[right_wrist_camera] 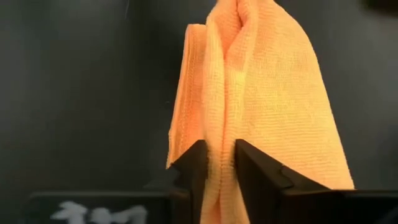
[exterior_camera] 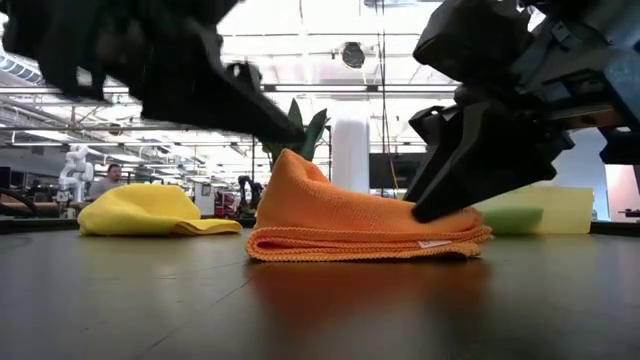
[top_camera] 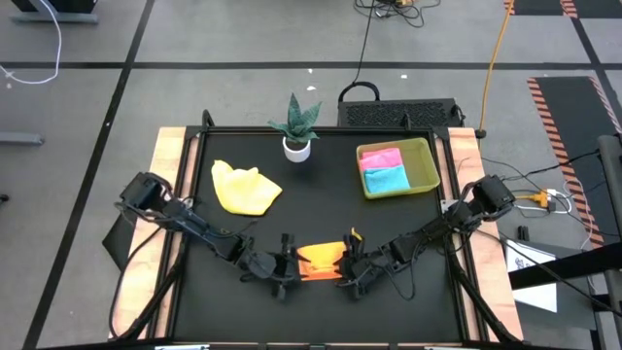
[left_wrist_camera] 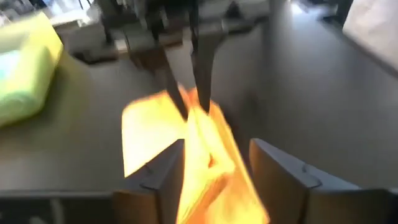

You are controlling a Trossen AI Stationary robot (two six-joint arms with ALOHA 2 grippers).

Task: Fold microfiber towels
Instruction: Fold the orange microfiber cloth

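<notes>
The orange towel [top_camera: 321, 261] lies folded in several layers on the black table near its near edge. Its left end stands up in a peak [exterior_camera: 290, 160]. My right gripper [right_wrist_camera: 221, 155] is shut on the towel's right end. My left gripper [left_wrist_camera: 217, 168] is open at the towel's left end, with the raised ridge between its fingers. The yellow towel [top_camera: 245, 188] lies crumpled at the far left. The pink towel [top_camera: 381, 157] and the light blue towel [top_camera: 387, 179] lie folded in the yellow-green tray [top_camera: 426, 165]. My right gripper pinches a raised fold of the orange towel [right_wrist_camera: 219, 134] between its two fingers, at the towel's right end. The fingers slant down from the table's right side. That end [exterior_camera: 440, 225] rests on the table. My left gripper: the towel's ridge [left_wrist_camera: 205, 143] stands between its open fingers; whether they touch it I cannot tell.
A small potted plant [top_camera: 296, 126] stands at the far middle of the table. The tray sits at the far right. Bare black table [top_camera: 321, 209] lies between the orange towel and the plant.
</notes>
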